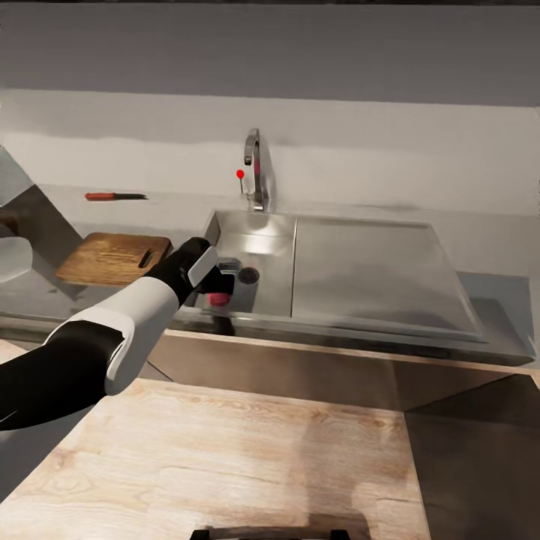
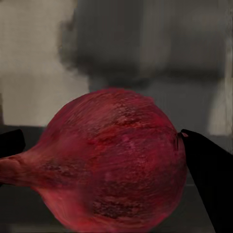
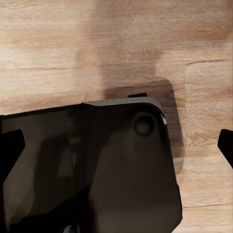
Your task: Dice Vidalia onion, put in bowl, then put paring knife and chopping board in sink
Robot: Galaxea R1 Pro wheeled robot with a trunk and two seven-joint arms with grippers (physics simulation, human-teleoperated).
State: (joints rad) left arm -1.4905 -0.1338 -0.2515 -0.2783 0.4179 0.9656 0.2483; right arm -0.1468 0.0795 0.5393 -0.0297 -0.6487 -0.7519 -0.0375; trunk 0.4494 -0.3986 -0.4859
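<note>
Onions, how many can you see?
1. The Vidalia onion sits in the sink near the drain, between the left pincer's fingers. The arm could be hiding others in the basin.

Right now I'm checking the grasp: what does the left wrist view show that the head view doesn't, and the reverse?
Left wrist view alone: the Vidalia onion's streaked skin up close, with a dark fingertip touching one side. Head view alone: the sink with its tap, the chopping board, the paring knife. Both show the onion between the left gripper's fingers.
</note>
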